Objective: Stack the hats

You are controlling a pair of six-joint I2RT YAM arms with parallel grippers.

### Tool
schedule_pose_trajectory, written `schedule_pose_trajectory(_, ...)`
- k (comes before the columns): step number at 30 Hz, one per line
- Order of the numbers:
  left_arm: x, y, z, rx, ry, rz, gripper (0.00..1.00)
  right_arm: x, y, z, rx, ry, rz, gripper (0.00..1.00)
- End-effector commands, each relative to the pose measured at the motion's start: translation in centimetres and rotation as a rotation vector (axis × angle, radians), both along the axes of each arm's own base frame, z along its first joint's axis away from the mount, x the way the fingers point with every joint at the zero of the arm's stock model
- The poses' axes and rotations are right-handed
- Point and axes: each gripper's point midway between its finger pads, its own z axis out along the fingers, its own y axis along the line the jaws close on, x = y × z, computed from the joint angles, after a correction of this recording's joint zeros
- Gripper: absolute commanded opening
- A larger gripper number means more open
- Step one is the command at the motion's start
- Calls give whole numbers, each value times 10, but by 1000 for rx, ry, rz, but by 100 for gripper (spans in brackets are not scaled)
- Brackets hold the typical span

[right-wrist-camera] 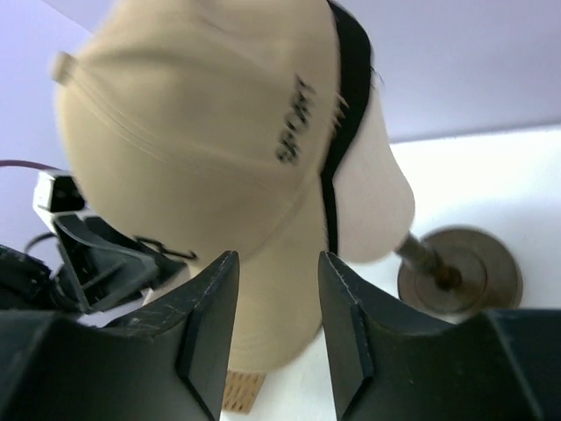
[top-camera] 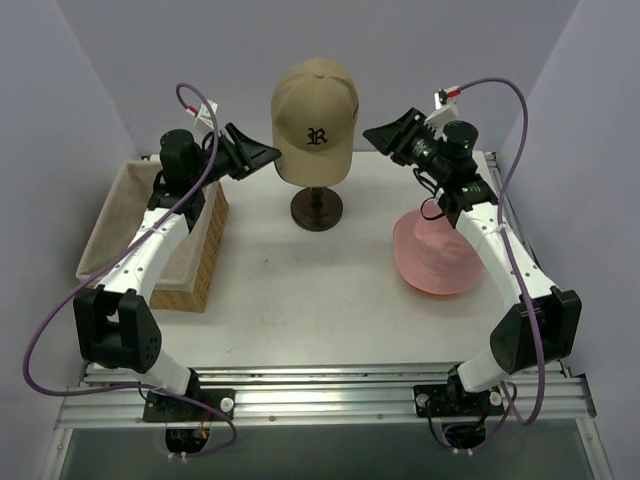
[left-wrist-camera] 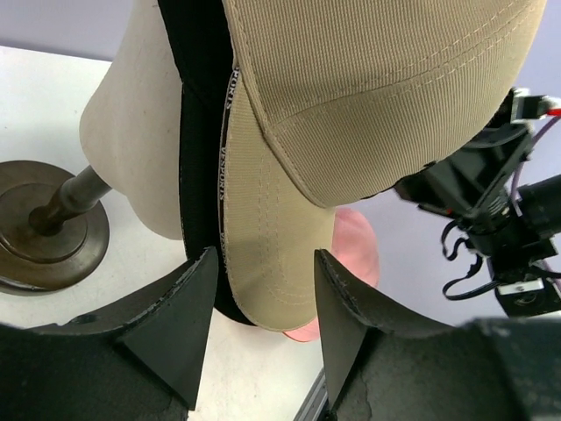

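A tan cap [top-camera: 316,120] with a dark "R" sits on the cream head form on its dark stand [top-camera: 316,210] at the back middle. A black cap lies under the tan one; only its edge shows [left-wrist-camera: 200,132] [right-wrist-camera: 351,61]. A pale pink hat [top-camera: 435,250] lies on the table at the right, with an orange edge [top-camera: 440,291] under its near rim. My left gripper [top-camera: 262,155] is open and empty, just left of the tan cap, its jaws either side of the brim [left-wrist-camera: 263,289]. My right gripper [top-camera: 380,135] is open and empty, just right of the cap [right-wrist-camera: 278,289].
A woven basket with a pale liner [top-camera: 120,215] stands at the left edge of the table under my left arm. The stand's round base [left-wrist-camera: 48,228] [right-wrist-camera: 460,281] rests on the white table. Purple walls close in the back and sides.
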Motion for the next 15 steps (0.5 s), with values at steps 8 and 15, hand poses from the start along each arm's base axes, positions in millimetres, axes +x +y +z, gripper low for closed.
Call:
schedule_pose_trajectory(8,4,-11,11,7,-88,-48,63,34,1,87,-25,-279,20,40)
schedule_pose_trajectory(15,17,-12,23,1,-101,-37,38,62,11,69,-12,-270,42,37)
